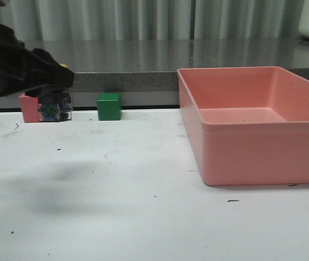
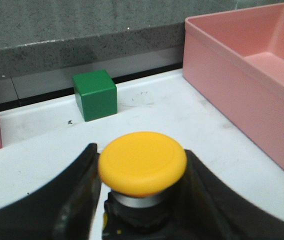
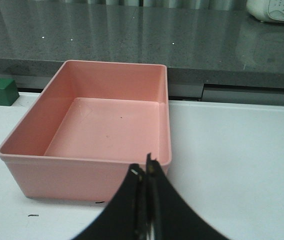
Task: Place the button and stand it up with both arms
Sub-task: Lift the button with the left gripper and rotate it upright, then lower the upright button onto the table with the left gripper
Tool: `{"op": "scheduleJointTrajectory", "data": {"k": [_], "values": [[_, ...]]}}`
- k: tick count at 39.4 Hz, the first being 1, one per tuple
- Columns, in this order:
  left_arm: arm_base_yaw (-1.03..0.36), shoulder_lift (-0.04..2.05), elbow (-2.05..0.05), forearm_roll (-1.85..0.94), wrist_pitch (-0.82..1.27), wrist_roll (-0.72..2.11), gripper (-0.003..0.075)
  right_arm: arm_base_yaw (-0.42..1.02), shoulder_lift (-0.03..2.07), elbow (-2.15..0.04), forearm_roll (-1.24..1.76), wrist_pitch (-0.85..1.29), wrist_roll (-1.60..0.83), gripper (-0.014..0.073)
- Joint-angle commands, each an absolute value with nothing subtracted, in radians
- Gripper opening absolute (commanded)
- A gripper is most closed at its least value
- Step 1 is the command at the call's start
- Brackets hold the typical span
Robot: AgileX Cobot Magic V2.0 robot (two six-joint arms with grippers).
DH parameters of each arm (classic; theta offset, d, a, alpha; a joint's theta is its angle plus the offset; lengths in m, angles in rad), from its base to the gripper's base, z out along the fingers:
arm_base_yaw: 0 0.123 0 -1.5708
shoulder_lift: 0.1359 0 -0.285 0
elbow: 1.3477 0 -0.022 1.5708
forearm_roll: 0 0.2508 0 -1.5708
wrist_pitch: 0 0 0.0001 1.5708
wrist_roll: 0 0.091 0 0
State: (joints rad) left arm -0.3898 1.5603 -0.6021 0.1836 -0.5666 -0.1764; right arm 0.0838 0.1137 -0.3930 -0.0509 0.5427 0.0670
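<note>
We hold the button (image 2: pixel 142 162) clamped in our left claw (image 1: pixel 54 87), cap up, above the table (image 1: pixel 143 206) left of the pink bin (image 1: pixel 255 128), ready to stand it, while our right claw (image 3: pixel 146 172) waits pinched closed, empty.

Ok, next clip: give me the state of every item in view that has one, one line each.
Button: held in the left claw, yellow cap up, lifted above the table.
Left claw: shut on the button.
Right claw: shut, holding nothing, over the near wall of the pink bin.
Pink bin: upright on the table, nothing inside.
Green cube: resting on the table near its back edge, untouched.
Pink block: on the table, partly hidden behind the button.
</note>
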Motion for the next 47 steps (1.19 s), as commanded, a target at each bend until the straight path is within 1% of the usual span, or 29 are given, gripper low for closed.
{"op": "scheduleJointTrajectory", "data": {"k": [1,5,10,15,19,25,35,38,45,47], "values": [[-0.387,1.571,-0.616,0.177,-0.720,-0.130,0.0117,0.081,0.123,-0.419,-0.068,0.465,0.059,-0.0068],[-0.387,1.612,-0.588,0.151,-0.877,-0.060,0.0118,0.081,0.123,-0.419,-0.068,0.465,0.059,-0.0068],[-0.387,1.681,-0.535,0.056,-1.108,0.024,0.0118,0.081,0.123,-0.419,-0.068,0.465,0.059,-0.0068],[-0.387,1.759,-0.502,0.024,-1.263,0.029,0.0118,0.081,0.123,-0.419,-0.068,0.465,0.059,-0.0068],[-0.387,1.815,-0.483,0.024,-1.344,0.029,0.0118,0.081,0.123,-0.419,-0.068,0.465,0.059,-0.0068],[-0.387,1.861,-0.473,0.007,-1.369,0.029,0.0118,0.081,0.123,-0.419,-0.068,0.465,0.059,-0.0068],[-0.387,1.870,-0.473,0.007,-1.369,0.029,0.0120,0.081,0.123,-0.419,-0.068,0.465,0.059,-0.0068],[-0.387,1.870,-0.473,0.007,-1.367,0.029,0.0136,0.081,0.123,-0.419,-0.068,0.465,0.059,-0.0068],[-0.387,1.873,-0.472,0.000,-1.363,0.029,0.0212,0.081,0.123,-0.419,-0.068,0.465,0.059,-0.0068],[-0.387,1.873,-0.472,0.000,-1.363,0.029,0.0216,0.081,0.123,-0.419,-0.068,0.465,0.059,-0.0068]]}}
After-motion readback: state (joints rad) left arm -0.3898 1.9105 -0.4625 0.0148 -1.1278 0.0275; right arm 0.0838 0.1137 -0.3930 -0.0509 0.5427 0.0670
